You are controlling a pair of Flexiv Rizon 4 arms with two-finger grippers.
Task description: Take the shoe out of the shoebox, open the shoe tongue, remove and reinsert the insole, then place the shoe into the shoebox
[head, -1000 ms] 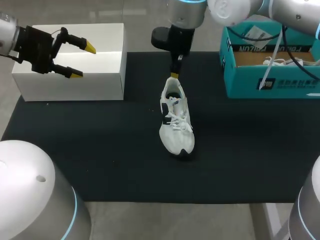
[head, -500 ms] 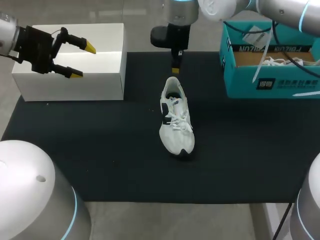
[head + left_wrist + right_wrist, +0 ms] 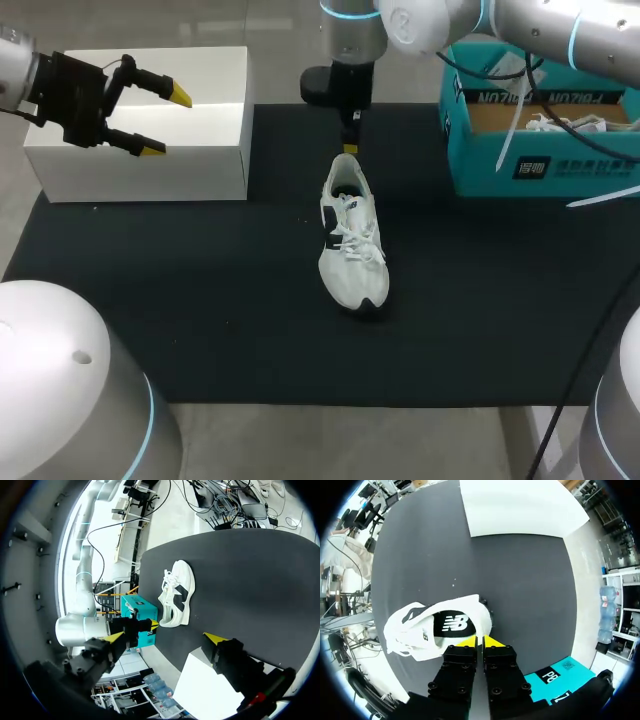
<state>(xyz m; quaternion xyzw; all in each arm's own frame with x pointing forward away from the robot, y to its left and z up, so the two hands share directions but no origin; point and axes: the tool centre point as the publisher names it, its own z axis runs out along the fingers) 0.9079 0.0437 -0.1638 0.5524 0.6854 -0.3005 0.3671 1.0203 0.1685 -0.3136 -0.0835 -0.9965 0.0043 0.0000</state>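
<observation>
Right gripper [image 3: 480,641] closed above shoe [image 3: 352,240], shoe outside shoebox [image 3: 540,168]

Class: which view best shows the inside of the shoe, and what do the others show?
The right wrist view: it looks down into the shoe, onto the dark insole. The head view shows the whole shoe, its opening small. The left wrist view shows mostly its side, from afar.

silver-grey arms [image 3: 530,20] with cyan light rings [image 3: 151,420], black screw-studded grippers [image 3: 480,641], bright yellow tips [image 3: 180,96]
</observation>
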